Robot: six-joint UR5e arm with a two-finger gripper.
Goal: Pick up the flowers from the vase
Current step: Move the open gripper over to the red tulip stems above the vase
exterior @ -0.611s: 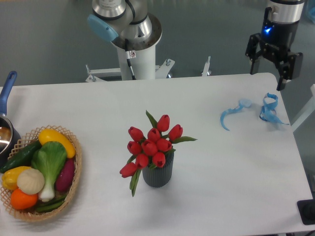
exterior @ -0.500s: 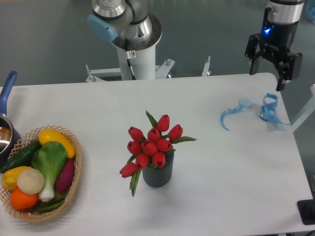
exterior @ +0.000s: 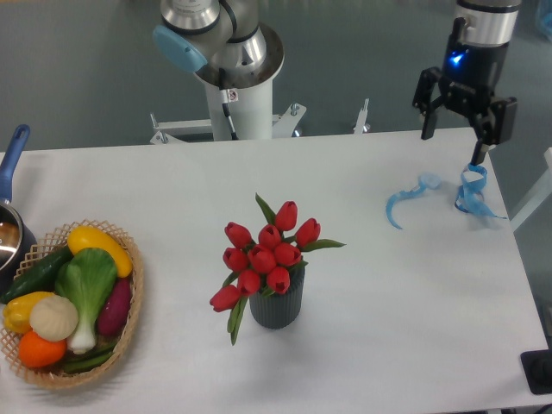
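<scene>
The flowers [exterior: 263, 254], a bunch of red closed tulip buds with green leaves, stand in the vase [exterior: 278, 304], a small dark grey-blue ribbed cylinder near the middle of the white table. My gripper [exterior: 451, 148] hangs open and empty above the table's back right corner, far up and to the right of the flowers. Its two dark fingers point down, spread wide apart.
Curly blue ribbons [exterior: 466, 191] lie at the back right, just below the gripper. A wicker basket [exterior: 131, 312] with vegetables sits at the front left. A pot with a blue handle [exterior: 10, 164] is at the left edge. The robot base [exterior: 233, 69] stands behind the table.
The gripper has shifted a little to the left, still open. The flowers and vase have not moved.
</scene>
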